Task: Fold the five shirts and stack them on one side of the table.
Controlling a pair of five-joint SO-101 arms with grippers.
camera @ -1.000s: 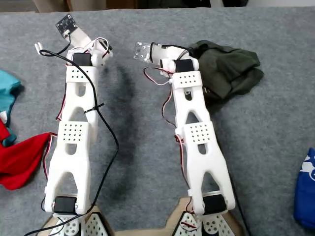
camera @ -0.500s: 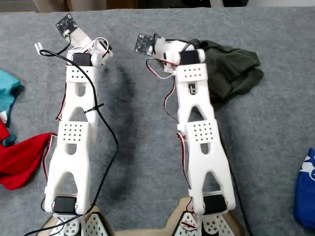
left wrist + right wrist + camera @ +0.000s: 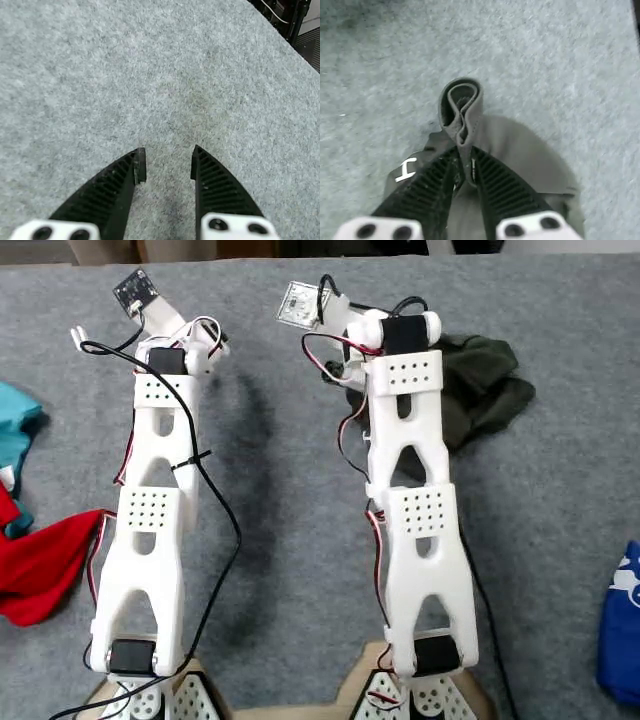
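The green shirt [image 3: 485, 390] lies crumpled on the grey counter [image 3: 560, 500], near its far edge, and the right arm's wrist covers the shirt's left part. The right hand [image 3: 466, 172] is pinching a rolled fold of the green shirt between its black fingers [image 3: 432, 185]. The fold's looped end stands just past the fingertips, with grey counter beyond it. Whether the bulk of the green shirt is lifted or rests flat I cannot quite tell, since the arm hides it. The left hand [image 3: 167, 162] is well apart to the left of the green shirt, its fingers spread, with counter showing in the gap and ahead of them. A wide strip of counter runs between that hand and the green shirt. A red shirt [image 3: 45, 565] and a teal shirt [image 3: 15, 430] lie far to the left of the green shirt and nearer the arm bases, both cut by the high view's left edge. A blue shirt [image 3: 622, 625] lies to the right of the green shirt and nearer the bases, cut by the right edge, with a broad stretch of counter between the two.
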